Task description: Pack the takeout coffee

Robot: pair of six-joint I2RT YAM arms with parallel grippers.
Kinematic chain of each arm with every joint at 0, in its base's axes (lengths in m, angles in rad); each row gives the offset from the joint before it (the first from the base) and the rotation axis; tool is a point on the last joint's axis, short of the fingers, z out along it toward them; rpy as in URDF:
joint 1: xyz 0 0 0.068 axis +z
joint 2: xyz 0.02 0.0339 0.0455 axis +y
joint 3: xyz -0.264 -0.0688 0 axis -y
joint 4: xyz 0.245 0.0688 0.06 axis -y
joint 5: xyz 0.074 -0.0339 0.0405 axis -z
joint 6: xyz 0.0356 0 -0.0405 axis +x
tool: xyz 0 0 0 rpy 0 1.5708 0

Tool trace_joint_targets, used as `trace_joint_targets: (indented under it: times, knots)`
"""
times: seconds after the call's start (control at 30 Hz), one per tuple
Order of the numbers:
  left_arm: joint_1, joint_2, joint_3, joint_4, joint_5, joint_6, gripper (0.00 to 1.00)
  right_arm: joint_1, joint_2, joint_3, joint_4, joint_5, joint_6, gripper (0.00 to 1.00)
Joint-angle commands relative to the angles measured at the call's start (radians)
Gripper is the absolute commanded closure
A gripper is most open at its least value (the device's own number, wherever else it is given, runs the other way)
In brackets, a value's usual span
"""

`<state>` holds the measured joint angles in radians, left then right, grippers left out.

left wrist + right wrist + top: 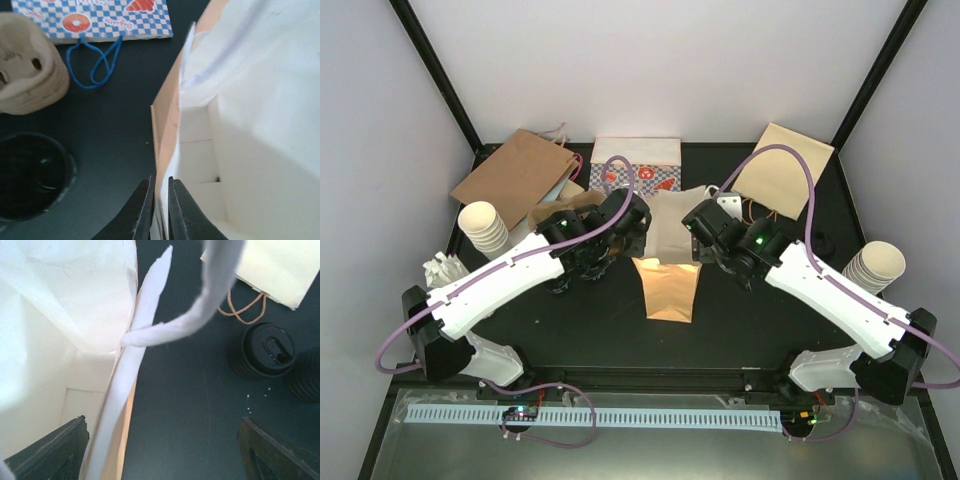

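Cup place: the cup stands on the table at the lower left of the left wrist view. It is left of the bag and apart from it, with the tray stack just beyond. Nothing holds it.
Cup pose: it is upright with its mouth up and no lid on it. Its axis is vertical, and being round it has no facing side.
Cup contents: the inside is dark with faint glints. Whether liquid is in it cannot be told.
Cup handling: it is judged light, thin-walled and smooth, so easily crushed or tipped. If it is filled, any tilt would spill it.
Cup hold: it is best taken across the wall just under the rim, or with one finger inside the rim and one outside. It should be squeezed gently and kept level.
Left gripper: the fingers are pinched together on the bag's near wall, which is seen between them.
Right gripper: the fingers are spread wide, and the bag's opposite wall and white handle lie between them without being clamped.
Bag: it is tan outside and white inside, with the mouth held apart toward the cameras.
Black rounds: two ribbed black pieces sit right of the bag. Whether they are lidded cups or stacked lids cannot be told.
Next move, judged: the cup would be lowered into the bag mouth-up, along its own axis.
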<state>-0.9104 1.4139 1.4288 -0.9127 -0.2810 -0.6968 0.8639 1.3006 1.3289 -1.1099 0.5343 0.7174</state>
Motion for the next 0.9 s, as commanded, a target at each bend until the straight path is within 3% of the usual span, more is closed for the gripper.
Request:
trace_joint_targets:
  times: [0.0, 0.57, 0.73, 0.87]
  knots:
    - [-0.004, -0.011, 0.042, -0.076, -0.122, 0.003, 0.96, -0.023, -0.023, -0.003, -0.062, 0.097, 0.028, 0.18]
    - [-0.004, -0.007, 0.083, -0.135, -0.175, 0.029, 0.98, -0.088, -0.032, 0.045, -0.194, 0.195, -0.006, 0.20]
    - [-0.004, -0.017, 0.047, 0.037, 0.024, 0.143, 0.98, -0.088, -0.065, 0.058, -0.039, -0.079, -0.240, 0.12]
    - [-0.004, 0.008, 0.060, 0.110, 0.145, 0.215, 0.98, -0.088, -0.093, 0.110, -0.007, -0.164, -0.333, 0.08]
